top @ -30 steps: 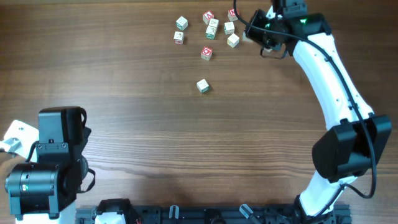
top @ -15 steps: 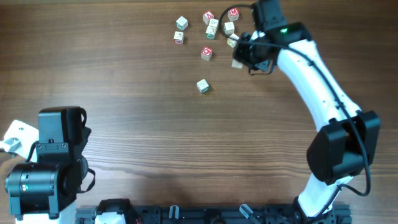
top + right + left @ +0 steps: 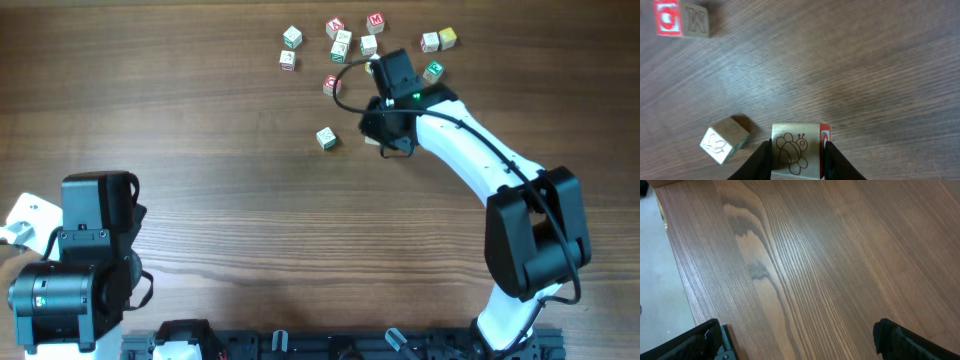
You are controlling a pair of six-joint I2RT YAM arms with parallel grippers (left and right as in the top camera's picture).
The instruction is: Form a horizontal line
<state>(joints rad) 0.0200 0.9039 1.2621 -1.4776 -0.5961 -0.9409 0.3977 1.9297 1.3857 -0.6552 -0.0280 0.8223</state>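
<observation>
My right gripper [image 3: 796,156] is shut on a whitish letter cube [image 3: 796,149] with a bee drawing and a red side. In the overhead view the right gripper [image 3: 385,135] is a little right of a lone cube [image 3: 326,138], which shows in the right wrist view [image 3: 724,139] just left of the held cube, apart from it. No row of three touching cubes shows anywhere. My left gripper [image 3: 800,345] is open and empty over bare wood.
Several loose letter cubes lie at the back of the table around one cube [image 3: 342,42], with a red-faced one [image 3: 332,85] nearer. Two more cubes lie at the back right near a green-faced one [image 3: 433,71]. The left arm's base [image 3: 80,260] stands at the front left.
My right gripper has moved from the back-right cubes toward the front left, carrying the bee cube, and now sits beside the lone cube. The left arm has not moved.
</observation>
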